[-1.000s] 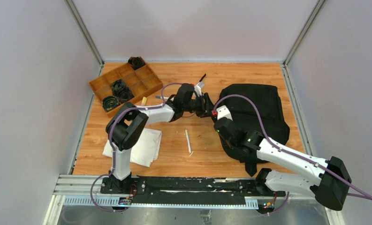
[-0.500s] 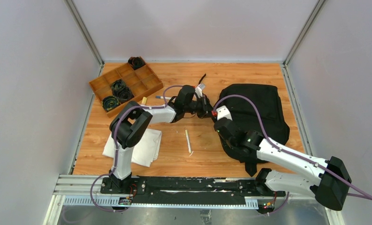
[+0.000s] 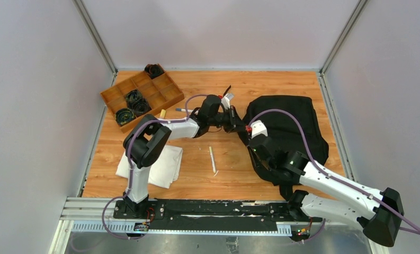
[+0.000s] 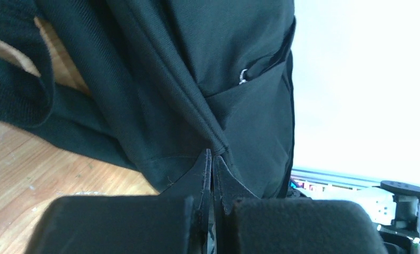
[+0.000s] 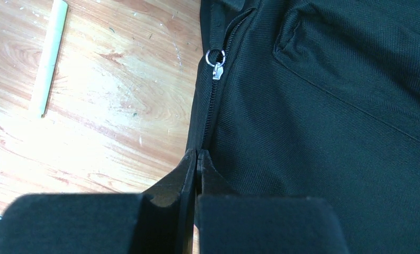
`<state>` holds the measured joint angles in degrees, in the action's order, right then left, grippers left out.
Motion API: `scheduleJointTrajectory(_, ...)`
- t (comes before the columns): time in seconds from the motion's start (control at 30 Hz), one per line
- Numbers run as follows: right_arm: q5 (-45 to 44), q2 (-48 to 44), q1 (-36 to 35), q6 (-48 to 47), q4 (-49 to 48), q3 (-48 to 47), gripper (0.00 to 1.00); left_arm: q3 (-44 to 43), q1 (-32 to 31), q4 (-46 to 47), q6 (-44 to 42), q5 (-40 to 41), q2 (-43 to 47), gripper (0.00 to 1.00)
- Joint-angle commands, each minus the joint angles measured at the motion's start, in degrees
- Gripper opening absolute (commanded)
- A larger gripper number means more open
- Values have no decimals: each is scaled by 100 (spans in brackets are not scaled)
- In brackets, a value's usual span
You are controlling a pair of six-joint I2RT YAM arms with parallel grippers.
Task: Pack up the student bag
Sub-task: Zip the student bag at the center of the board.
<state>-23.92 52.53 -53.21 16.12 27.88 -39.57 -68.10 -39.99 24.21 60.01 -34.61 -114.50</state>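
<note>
The student bag (image 3: pixel 295 124), a large black backpack, lies on the right half of the wooden table. My left gripper (image 3: pixel 238 123) reaches across to the bag's left edge. In the left wrist view its jaws (image 4: pixel 213 157) are shut, pinching a raised fold of the black fabric (image 4: pixel 197 106). My right gripper (image 3: pixel 251 142) sits just nearer on the same edge. Its jaws (image 5: pixel 197 157) are shut on the bag's fabric along the zipper line, below the silver zipper pull (image 5: pixel 216 63). The zipper looks closed there.
A brown wooden compartment tray (image 3: pixel 160 83) with black coiled items stands at the back left. A folded white cloth (image 3: pixel 154 166) lies front left. A white stick (image 3: pixel 212 159) lies mid-table, left of the bag. Small pens (image 3: pixel 182 110) lie near the tray.
My left gripper has closed on the bag's fabric at its left edge. The right arm's elbow has shifted right and nearer, with its gripper staying shut on the bag.
</note>
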Motion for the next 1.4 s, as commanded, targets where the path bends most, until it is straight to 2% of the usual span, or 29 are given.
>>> scheduleJointTrajectory(0.0, 415, -190, 12, 134, 507, 97, 0, -440, 143, 172, -129, 203, 109, 0)
scheduleJointTrajectory(0.27, 406, -229, 11, 245, 622, 125, 0, -576, 189, 172, -183, 270, 149, 0)
scheduleJointTrajectory(0.8, 205, -403, 12, 262, 727, 77, 0, -1204, 379, 172, -351, 262, -578, 0)
scheduleJointTrajectory(0.83, 159, -390, 12, 294, 728, 62, 7, -1177, 378, 172, -390, 262, -558, 0)
scheduleJointTrajectory(0.87, 112, -379, 8, 319, 723, 39, 20, -1164, 373, 172, -431, 281, -534, 6)
scheduleJointTrajectory(0.93, 83, -360, 12, 324, 712, -32, 43, -1101, 377, 168, -522, 312, -441, 27)
scheduleJointTrajectory(1.0, 44, -339, 13, 322, 699, -137, 54, -1095, 377, -62, -709, 383, -316, 41)
scheduleJointTrajectory(1.03, 19, -326, 13, 312, 693, -198, 57, -1095, 370, -250, -892, 458, -234, 47)
scheduleJointTrajectory(1.13, -16, -261, 12, 258, 693, -429, 61, -1064, 375, -815, -1357, 839, 92, 57)
scheduleJointTrajectory(1.37, -86, -145, 12, 58, 673, -1025, 62, -993, 377, -2350, -2415, 1924, 1024, 64)
